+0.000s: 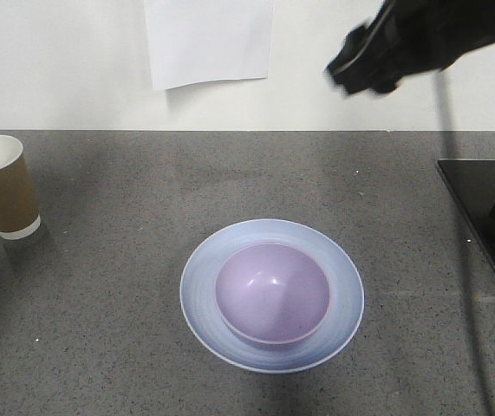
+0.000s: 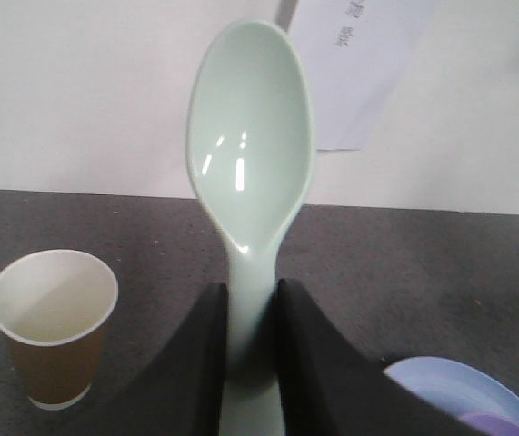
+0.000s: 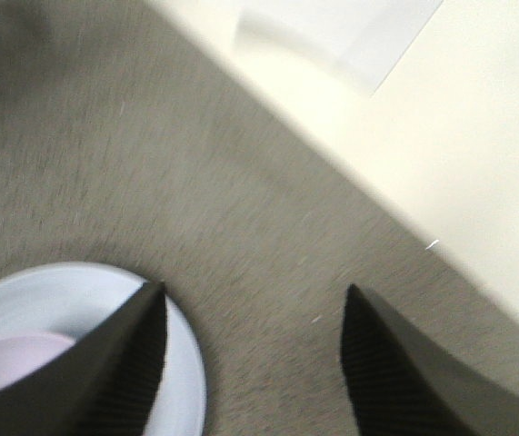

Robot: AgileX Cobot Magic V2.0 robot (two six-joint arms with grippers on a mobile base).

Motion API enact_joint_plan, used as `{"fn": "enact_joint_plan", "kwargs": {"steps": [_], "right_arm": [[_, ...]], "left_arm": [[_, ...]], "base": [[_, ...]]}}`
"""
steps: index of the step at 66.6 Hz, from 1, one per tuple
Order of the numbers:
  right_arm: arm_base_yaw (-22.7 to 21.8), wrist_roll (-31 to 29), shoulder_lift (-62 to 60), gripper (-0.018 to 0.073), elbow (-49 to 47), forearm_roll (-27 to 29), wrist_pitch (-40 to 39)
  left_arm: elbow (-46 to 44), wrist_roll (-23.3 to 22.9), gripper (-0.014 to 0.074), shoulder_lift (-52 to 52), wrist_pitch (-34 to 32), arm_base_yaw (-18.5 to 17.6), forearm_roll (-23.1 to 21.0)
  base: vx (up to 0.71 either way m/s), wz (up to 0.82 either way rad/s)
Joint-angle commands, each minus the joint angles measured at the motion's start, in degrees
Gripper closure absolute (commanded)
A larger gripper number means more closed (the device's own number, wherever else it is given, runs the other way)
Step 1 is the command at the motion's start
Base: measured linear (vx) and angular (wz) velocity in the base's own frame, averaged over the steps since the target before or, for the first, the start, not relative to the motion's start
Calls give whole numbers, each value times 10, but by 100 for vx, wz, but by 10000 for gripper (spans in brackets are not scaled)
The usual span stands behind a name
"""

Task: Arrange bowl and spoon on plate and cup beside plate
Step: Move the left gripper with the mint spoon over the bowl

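The lavender bowl (image 1: pixel 272 292) sits inside the pale blue plate (image 1: pixel 204 286) at the middle of the grey counter. The brown paper cup (image 1: pixel 3 187) stands upright at the far left, well apart from the plate. My left gripper (image 2: pixel 252 295) is shut on the handle of the mint-green spoon (image 2: pixel 252 136), whose scoop points up; cup (image 2: pixel 53 325) and plate (image 2: pixel 441 386) show below it. This gripper is out of the front view. My right gripper (image 3: pixel 252 295) hangs open and empty above the counter, beside the plate's (image 3: pixel 182 363) edge. It shows blurred at the top right (image 1: pixel 364 74).
A black cooktop (image 1: pixel 490 217) fills the right edge of the counter. A white paper sheet (image 1: pixel 208 39) is stuck to the wall behind. The counter's back edge meets the white wall.
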Motion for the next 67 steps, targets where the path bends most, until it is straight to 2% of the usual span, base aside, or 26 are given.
{"fn": "enact_joint_plan", "kwargs": {"steps": [1, 6, 13, 25, 34, 41, 47, 48, 61, 67], "right_arm": [[-4, 3, -82, 277, -17, -14, -42], [-4, 3, -134, 398, -17, -26, -39], [-3, 3, -216, 568, 3, -41, -39], [-3, 26, -363, 568, 98, -48, -42], [-3, 72, -468, 567, 194, -77, -62], [-3, 115, -533, 566, 268, -101, -72], [-3, 134, -568, 566, 310, -115, -71], [-3, 153, -590, 565, 358, -113, -69], [-3, 157, -590, 565, 385, -111, -64], [-3, 158, -590, 565, 395, -111, -63]], "left_arm": [[-13, 53, 602, -5, 0, -1, -73], [-13, 74, 602, -4, 22, -1, -110], [-13, 86, 602, 1, 48, -1, -137], [-13, 90, 602, 24, 102, -2, -148], [-13, 90, 602, 48, 118, -29, -178], [-13, 95, 603, 68, 120, -70, -205], [-13, 94, 603, 83, 105, -111, -205], [-13, 89, 603, 113, 74, -188, -204], [-14, 73, 603, 173, 41, -294, -202], [-20, 67, 603, 204, 30, -336, -180]], "base": [[0, 0], [0, 0], [0, 0], [0, 0], [0, 0], [0, 0], [0, 0], [0, 0], [0, 0], [0, 0]]}}
